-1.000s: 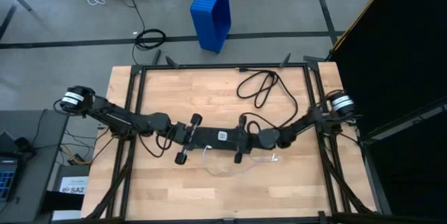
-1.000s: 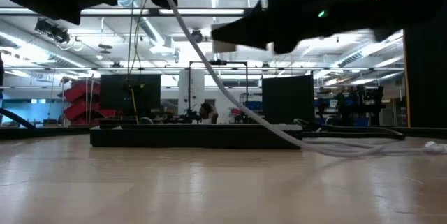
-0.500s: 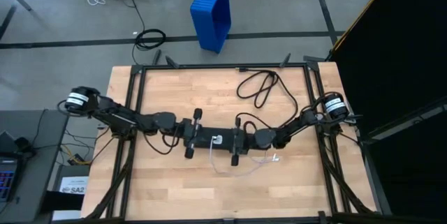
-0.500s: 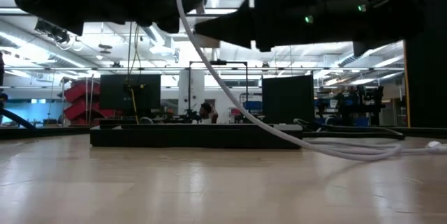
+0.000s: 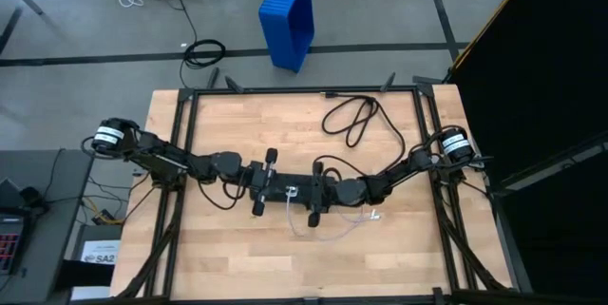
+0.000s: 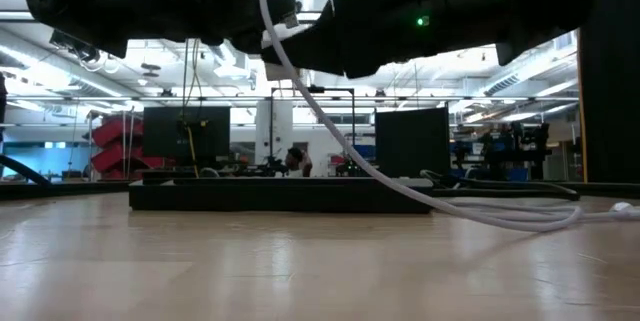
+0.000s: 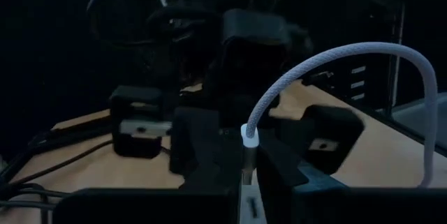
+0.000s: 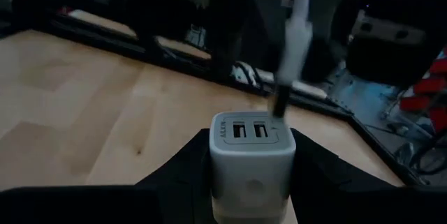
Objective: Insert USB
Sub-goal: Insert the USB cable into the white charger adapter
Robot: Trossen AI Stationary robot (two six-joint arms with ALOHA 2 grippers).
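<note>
1. Seen from above, two dark arms meet over the middle of a wooden tabletop (image 5: pixel 237 124), the left arm reaching in from 9 o'clock, the right from 3 o'clock.
2. The left end effector (image 5: pixel 275 191) is closed on the white plug end of the USB (image 7: pixel 248 135), a thin white cable that arches up out of its fingers in the left wrist view.
3. The right end effector (image 5: pixel 302 193) is clamped around a white charger block (image 8: pixel 248 155) with two ports facing the plug.
4. The plug tip sits just above the block's ports; I cannot tell whether it touches.
5. The cable droops from the left end effector to the tabletop toward 5 o'clock.
6. A looped black cord (image 5: pixel 356 117) lies well apart at 1 o'clock.
7. A blue bin (image 5: pixel 289 15) stands on the floor beyond 12 o'clock.
</note>
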